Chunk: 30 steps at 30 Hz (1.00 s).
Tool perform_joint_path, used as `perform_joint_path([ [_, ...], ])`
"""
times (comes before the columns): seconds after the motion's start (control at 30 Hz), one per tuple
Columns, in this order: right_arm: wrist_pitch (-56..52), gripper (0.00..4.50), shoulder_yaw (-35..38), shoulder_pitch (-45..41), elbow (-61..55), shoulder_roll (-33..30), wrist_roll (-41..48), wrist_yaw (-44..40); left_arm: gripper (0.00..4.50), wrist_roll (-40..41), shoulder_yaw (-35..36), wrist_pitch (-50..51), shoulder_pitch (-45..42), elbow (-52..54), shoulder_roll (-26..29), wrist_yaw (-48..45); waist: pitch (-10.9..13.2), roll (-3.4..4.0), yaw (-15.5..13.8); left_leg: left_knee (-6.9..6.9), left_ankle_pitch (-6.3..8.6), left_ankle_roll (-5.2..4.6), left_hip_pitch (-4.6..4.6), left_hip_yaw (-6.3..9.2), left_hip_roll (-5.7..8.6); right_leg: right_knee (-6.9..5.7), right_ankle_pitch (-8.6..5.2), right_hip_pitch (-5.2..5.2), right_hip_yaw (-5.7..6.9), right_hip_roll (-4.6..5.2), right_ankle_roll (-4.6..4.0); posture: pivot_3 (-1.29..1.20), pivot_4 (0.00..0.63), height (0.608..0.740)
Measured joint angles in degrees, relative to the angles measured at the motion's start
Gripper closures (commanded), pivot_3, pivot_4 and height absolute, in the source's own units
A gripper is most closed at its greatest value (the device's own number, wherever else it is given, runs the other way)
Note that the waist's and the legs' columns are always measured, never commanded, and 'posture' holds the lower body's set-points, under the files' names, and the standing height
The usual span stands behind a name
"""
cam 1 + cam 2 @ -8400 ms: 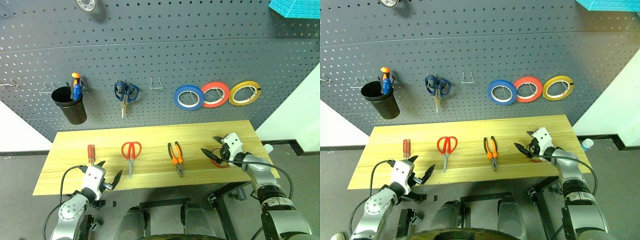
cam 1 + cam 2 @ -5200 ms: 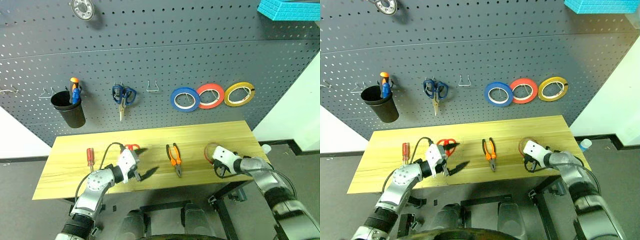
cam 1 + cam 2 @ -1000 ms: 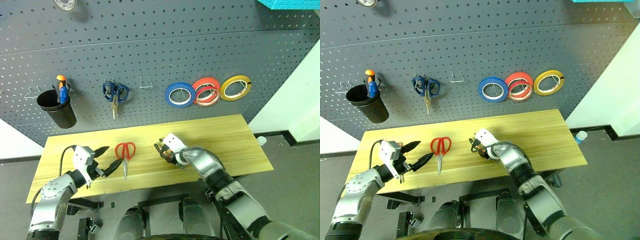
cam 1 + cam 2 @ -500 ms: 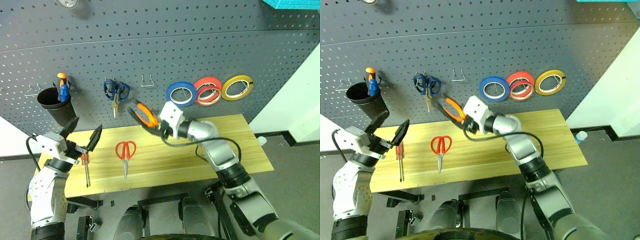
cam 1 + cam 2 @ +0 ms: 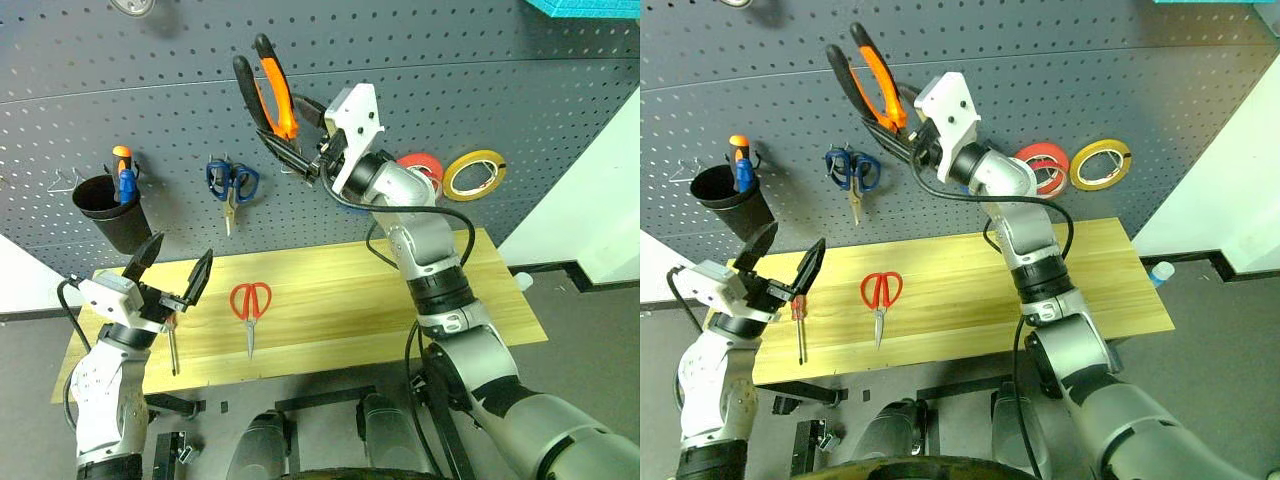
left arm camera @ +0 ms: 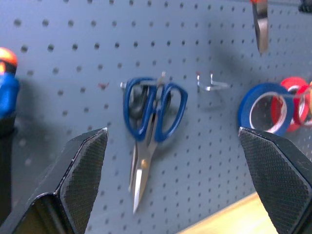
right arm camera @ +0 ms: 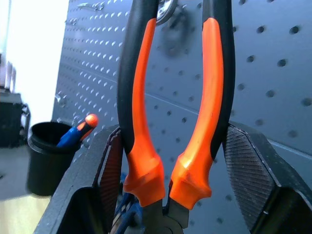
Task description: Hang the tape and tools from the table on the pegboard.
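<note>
Now your right pincer [image 5: 300, 150] pinches the pliers [image 5: 268, 95] — handles up against the pegboard [image 5: 500, 90]; left pincer [image 5: 170, 270] spread.

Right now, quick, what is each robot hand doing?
Left gripper: jaws wide open, holding nothing, above the light wooden table.
Right gripper: shut on the orange-and-black-handled pliers, raised up against the dark grey pegboard.

Pliers [image 5: 272, 90] were orange-and-black; pegboard [image 5: 520, 110] dark grey, dotted with holes. Table [image 5: 340, 290] was pale yellow wood grain. Scissors [image 5: 249, 305] had red-orange handles, hung scissors [image 6: 152, 117] blue.
</note>
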<state>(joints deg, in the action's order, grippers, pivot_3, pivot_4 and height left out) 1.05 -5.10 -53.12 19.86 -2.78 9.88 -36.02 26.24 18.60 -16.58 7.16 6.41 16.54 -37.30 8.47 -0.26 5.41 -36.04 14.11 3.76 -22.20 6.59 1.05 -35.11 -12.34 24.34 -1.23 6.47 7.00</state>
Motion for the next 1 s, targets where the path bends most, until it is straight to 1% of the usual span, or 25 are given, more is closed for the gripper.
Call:
perform_joint_path([
  [0.1, 2.5, 1.79, 1.0, -1.8, 4.5, 0.6, 0.0, 0.2, 0.0, 0.0, -0.3, 0.1, 1.4, 2.4, 0.0, 0.4, 0.1, 0.0, 0.0, 0.01, 0.0, 0.0, -0.01, 0.0, 0.0, 0.0, -0.01, 0.0, -0.01, 0.0, -0.02, -0.02, 0.134, 0.74],
  [0.17, 4.4, 1.79, 1.3, -3.1, 7.5, 1.3, 0.0, 0.3, 0.0, 0.0, -1.1, 0.4, 2.1, 4.0, 0.0, 0.9, 0.3, 0.08, 0.0, 0.04, 0.0, 0.0, -0.01, 0.0, 0.0, 0.01, -0.01, 0.01, -0.01, 0.0, -0.01, 0.01, 0.156, 0.74],
  [0.3, 8.8, 1.79, 2.5, -6.4, 14.1, 2.6, 0.1, 0.4, 0.0, 0.0, -2.3, 1.6, 4.7, 7.2, -0.6, 1.8, 1.0, 0.02, 0.0, 0.05, 0.0, -0.01, 0.02, 0.01, -0.01, -0.05, -0.02, 0.05, -0.02, -0.01, -0.02, 0.02, 0.171, 0.74],
  [0.43, 14.0, 1.79, 3.7, -8.2, 20.0, 3.9, 0.1, 0.8, 0.0, -0.6, -4.1, 2.6, 8.2, 9.5, -1.5, 3.1, 1.9, -0.04, -0.6, 0.05, 0.0, -0.01, -0.01, 0.03, -0.01, -0.04, -0.02, 0.06, -0.02, -0.01, -0.03, 0.04, 0.185, 0.74],
  [0.57, 18.8, 1.79, 4.5, -9.6, 24.9, 4.7, -0.2, 2.4, 0.0, -0.7, -5.0, 3.2, 10.0, 12.1, -1.9, 4.1, 2.8, -0.12, -1.6, 0.06, 0.0, -0.01, -0.1, 0.05, -0.01, -0.08, -0.03, 0.17, -0.01, -0.02, -0.04, 0.05, 0.195, 0.74],
  [0.63, 21.4, 1.79, 4.5, -10.6, 27.2, 5.3, -0.6, 3.4, 0.0, -0.7, -5.5, 3.8, 10.1, 12.5, -1.9, 4.7, 3.3, -0.11, -1.8, 0.03, 0.0, -0.01, -0.16, 0.04, -0.01, -0.06, -0.02, 0.2, -0.02, -0.02, -0.04, 0.05, 0.197, 0.74],
  [0.77, 26.9, 1.79, 4.9, -12.4, 32.3, 5.5, -1.9, 6.1, 0.0, -0.7, -6.2, 3.9, 10.1, 13.0, -1.9, 5.2, 3.4, -0.11, -2.2, 0.08, 0.0, -0.01, -0.2, 0.03, -0.01, 0.0, -0.03, 0.23, -0.02, -0.02, -0.02, 0.05, 0.194, 0.74],
  [1.0, 34.0, 1.79, 5.3, -13.5, 39.4, 4.3, -5.2, 10.7, 0.0, -0.6, -6.6, 4.5, 9.8, 13.0, -1.9, 5.3, 3.4, -0.1, -2.6, 0.1, 0.0, -0.01, -0.2, 0.03, -0.01, -0.01, -0.03, 0.25, -0.01, -0.02, -0.04, 0.05, 0.19, 0.74],
])
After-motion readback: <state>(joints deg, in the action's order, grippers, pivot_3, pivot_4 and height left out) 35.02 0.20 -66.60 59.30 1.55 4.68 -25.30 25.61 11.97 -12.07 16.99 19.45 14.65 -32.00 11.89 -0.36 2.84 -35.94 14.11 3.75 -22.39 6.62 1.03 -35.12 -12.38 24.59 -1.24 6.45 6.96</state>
